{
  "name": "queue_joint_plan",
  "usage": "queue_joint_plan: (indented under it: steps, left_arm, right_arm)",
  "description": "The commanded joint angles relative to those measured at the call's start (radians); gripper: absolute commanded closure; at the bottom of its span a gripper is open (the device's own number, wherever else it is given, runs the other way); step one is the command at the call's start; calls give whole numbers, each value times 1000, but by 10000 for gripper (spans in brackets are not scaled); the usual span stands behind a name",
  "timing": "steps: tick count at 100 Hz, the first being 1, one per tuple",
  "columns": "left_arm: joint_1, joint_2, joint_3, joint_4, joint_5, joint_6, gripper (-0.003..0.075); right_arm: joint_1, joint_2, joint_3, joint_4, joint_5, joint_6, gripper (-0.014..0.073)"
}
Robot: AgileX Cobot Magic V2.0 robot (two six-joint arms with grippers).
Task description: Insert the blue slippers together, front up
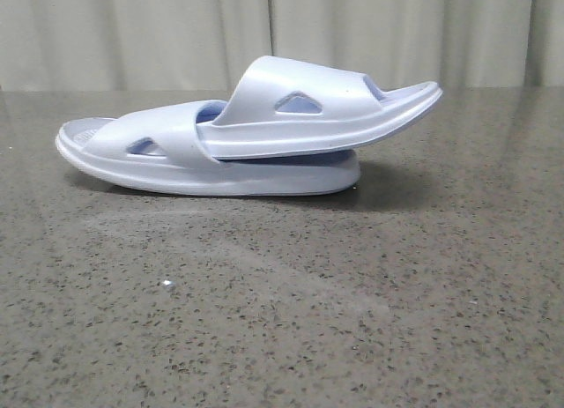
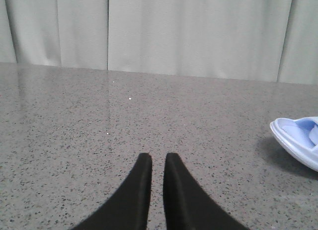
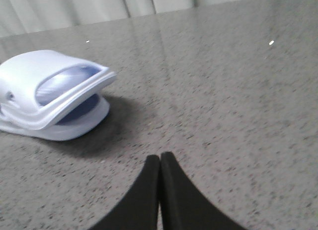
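blue slippers (image 1: pixel 256 135) nested on table (image 1: pixel 282 320), upper one pushed under lower one's strap, tilted up toward 3 o'clock. left gripper (image 2: pixel 158 163) nearly closed, empty; right gripper (image 3: pixel 160 160) closed, empty, both apart from pair.

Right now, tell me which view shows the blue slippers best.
The front view: both blue slippers appear whole, side on, one pushed into the other. The right wrist view shows one end only; the left wrist view catches just an edge.
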Motion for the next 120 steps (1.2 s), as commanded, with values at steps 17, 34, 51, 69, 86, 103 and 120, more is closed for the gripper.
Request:
queue_joint_plan:
  steps: [17, 34, 51, 69, 86, 103, 120]
  left_arm:
    - [4, -30, 9, -2, -70, -6, 705]
    - [4, -30, 9, -2, -70, -6, 705]
    - [4, -30, 9, -2, -70, -6, 705]
    - [4, -30, 9, -2, -70, -6, 705]
    - [4, -30, 9, -2, -69, -6, 705]
    - [4, -29, 9, -2, -69, -6, 705]
    - [4, -29, 9, -2, -69, -6, 705]
  right_arm:
    - [-142, -50, 23, -850, -113, 587, 672]
    - [-275, -191, 95, -1024, -118, 703, 672]
    - [-408, -336, 183, -1114, -85, 812, 672]
    - [-487, -456, 181, -1140, 28, 833, 672]
    - [-489, -506, 184, -1172, 122, 842, 672]
    - [-489, -506, 184, -1183, 116, 842, 672]
    - [-489, -506, 182, -1183, 118, 842, 672]
